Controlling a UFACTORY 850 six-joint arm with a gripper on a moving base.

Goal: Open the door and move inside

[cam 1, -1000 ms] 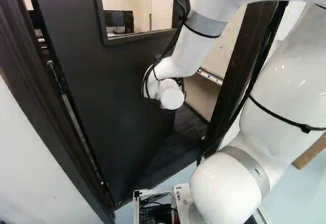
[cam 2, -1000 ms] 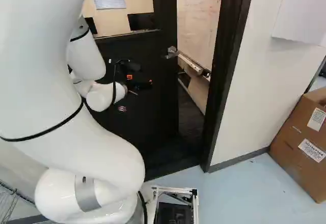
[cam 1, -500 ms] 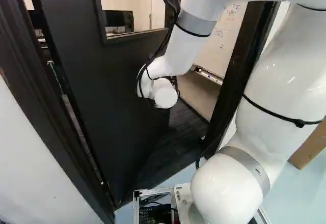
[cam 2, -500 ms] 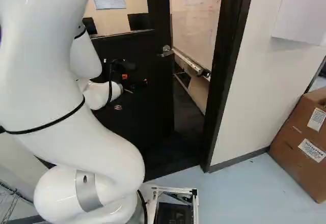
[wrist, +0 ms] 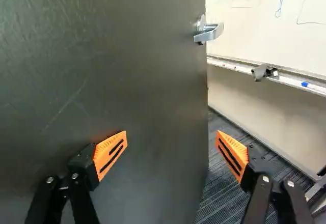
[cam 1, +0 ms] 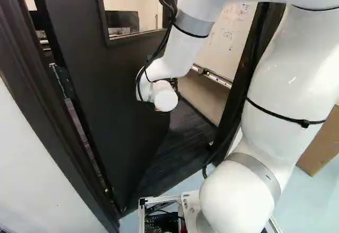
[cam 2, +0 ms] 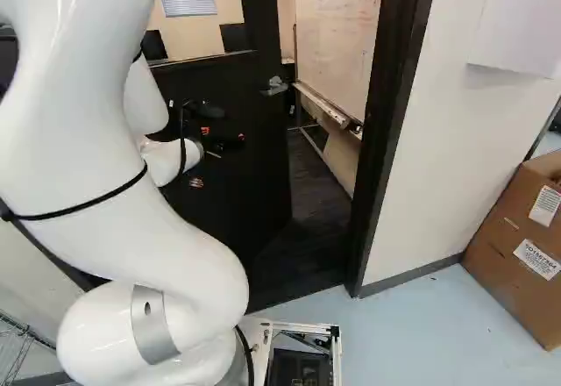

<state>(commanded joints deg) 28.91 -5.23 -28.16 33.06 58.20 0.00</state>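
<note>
Door [wrist: 117,81] stands partly open, its dark face lightly scratched; beyond it, a whiteboard [wrist: 249,15] and dark carpet [wrist: 224,183]. Gripper [cam 2: 223,134] spread wide, holding nothing.

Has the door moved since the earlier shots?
Yes, the door has swung further inward: in the right base view its handle now stands farther from the right door post.
</note>
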